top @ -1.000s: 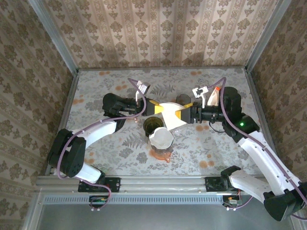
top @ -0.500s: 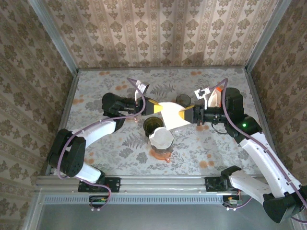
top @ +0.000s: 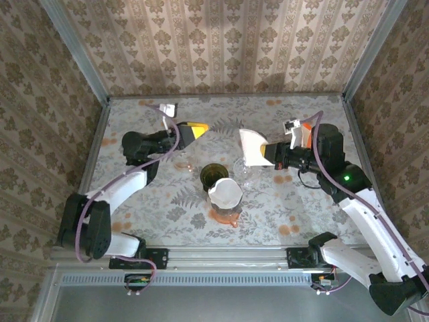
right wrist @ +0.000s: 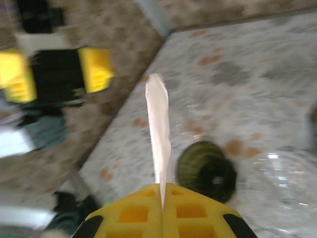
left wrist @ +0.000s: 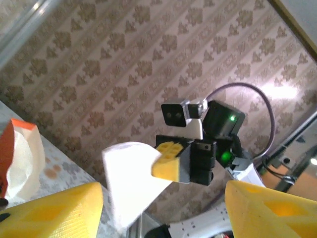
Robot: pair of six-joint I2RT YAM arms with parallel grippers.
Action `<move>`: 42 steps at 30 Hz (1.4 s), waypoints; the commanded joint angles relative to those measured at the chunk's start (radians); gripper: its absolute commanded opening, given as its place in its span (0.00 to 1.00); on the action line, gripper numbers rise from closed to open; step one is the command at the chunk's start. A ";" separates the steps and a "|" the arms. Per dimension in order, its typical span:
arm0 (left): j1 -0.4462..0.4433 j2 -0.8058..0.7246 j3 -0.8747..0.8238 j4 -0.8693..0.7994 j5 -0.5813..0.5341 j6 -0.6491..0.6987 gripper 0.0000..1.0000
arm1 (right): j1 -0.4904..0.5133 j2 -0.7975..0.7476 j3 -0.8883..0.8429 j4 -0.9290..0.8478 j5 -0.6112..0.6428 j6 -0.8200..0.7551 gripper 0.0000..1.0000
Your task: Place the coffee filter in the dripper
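Right tool [top: 268,153] is clamping the filter [top: 252,145] by one edge, up above the worktop [top: 301,114]. Left tool [top: 196,129] is sitting open, empty, well apart. Carry step is running. Next is lowering it into the dripper [top: 226,193], which I'm taking to be the white cone.

Floral-patterned table [top: 288,201] with a dark green cup [top: 213,176], a clear glass cup [top: 247,171] just beside it.
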 commanded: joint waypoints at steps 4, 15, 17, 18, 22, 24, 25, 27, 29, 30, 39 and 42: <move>0.003 -0.155 -0.078 -0.291 -0.123 0.227 0.69 | 0.078 0.080 -0.069 0.034 0.886 -0.059 0.00; 0.004 -0.309 -0.129 -0.580 -0.139 0.396 0.69 | 0.015 0.379 -0.075 0.240 1.197 -0.168 0.00; 0.005 -0.314 -0.135 -0.587 -0.139 0.400 0.69 | 0.014 0.420 -0.062 0.257 1.232 -0.195 0.00; 0.005 -0.314 -0.139 -0.585 -0.139 0.399 0.69 | 0.010 0.434 -0.062 0.270 1.243 -0.211 0.00; 0.006 -0.313 -0.150 -0.578 -0.141 0.397 0.69 | -0.017 0.460 -0.062 0.314 1.250 -0.246 0.00; 0.006 -0.312 -0.151 -0.576 -0.139 0.395 0.69 | -0.030 0.494 -0.058 0.329 1.248 -0.256 0.00; 0.006 -0.311 -0.151 -0.575 -0.138 0.395 0.69 | -0.035 0.498 -0.056 0.338 1.246 -0.264 0.00; 0.006 -0.312 -0.150 -0.576 -0.138 0.394 0.69 | -0.040 0.499 -0.057 0.355 1.235 -0.273 0.00; 0.006 -0.312 -0.150 -0.578 -0.136 0.395 0.69 | -0.044 0.507 -0.050 0.356 1.232 -0.274 0.00; 0.006 -0.312 -0.148 -0.578 -0.138 0.395 0.69 | -0.048 0.513 -0.047 0.356 1.228 -0.272 0.00; 0.006 -0.311 -0.150 -0.586 -0.136 0.398 0.69 | -0.062 0.547 -0.083 0.371 1.216 -0.229 0.00; 0.006 -0.311 -0.150 -0.588 -0.138 0.399 0.69 | -0.063 0.561 -0.105 0.364 1.208 -0.185 0.00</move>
